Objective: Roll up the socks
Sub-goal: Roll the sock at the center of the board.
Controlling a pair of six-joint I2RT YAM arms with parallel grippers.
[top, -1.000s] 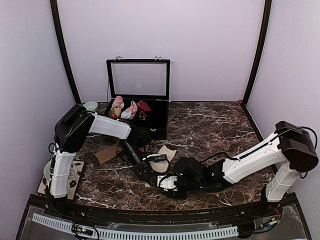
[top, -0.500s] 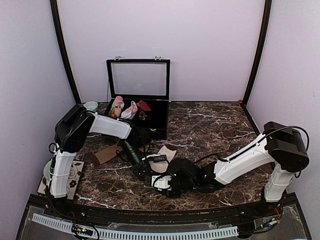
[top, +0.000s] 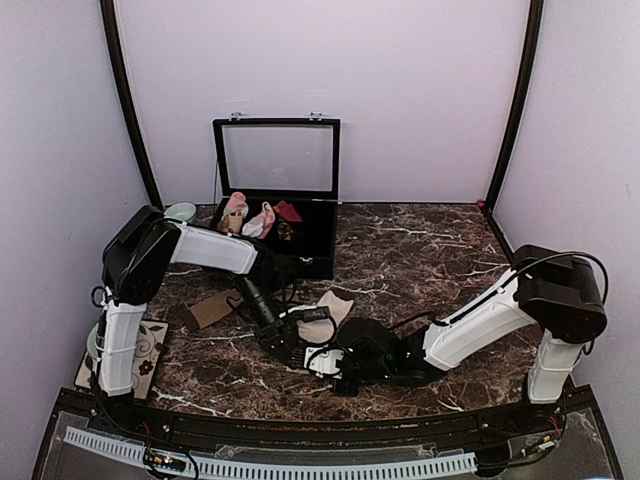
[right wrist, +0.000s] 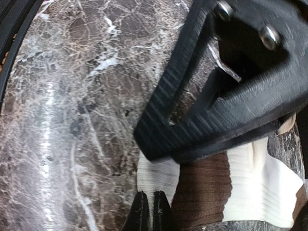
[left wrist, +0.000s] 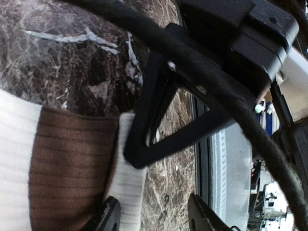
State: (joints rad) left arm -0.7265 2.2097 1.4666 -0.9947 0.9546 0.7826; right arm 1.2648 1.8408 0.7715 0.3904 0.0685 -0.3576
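Observation:
A cream sock (top: pixel 336 303) with a dark brown patch lies flat on the marble table, just beyond both grippers. Up close, the cream sock (left wrist: pixel 62 168) has its ribbed cream end beside one fingertip of my left gripper (left wrist: pixel 154 217), which stands open over bare marble. In the overhead view the left gripper (top: pixel 297 345) meets the right gripper (top: pixel 322 360) nose to nose. My right gripper (right wrist: pixel 151 212) is shut on that same cream end of the sock (right wrist: pixel 207 187), a thin strip of fabric pinched between its tips. A tan-brown sock (top: pixel 212 308) lies flat to the left, untouched.
A black display box (top: pixel 318 245) with its glass lid up stands at the back, holding pink-and-white bundles (top: pixel 236 212) and a dark red one (top: pixel 288 211). A pale green bowl (top: pixel 182 211) sits beside it. A patterned mat (top: pixel 152 345) lies at the left edge.
My left gripper's jaws have opened. The right arm has slid left to the sock's end and its jaws have closed on the cream edge.

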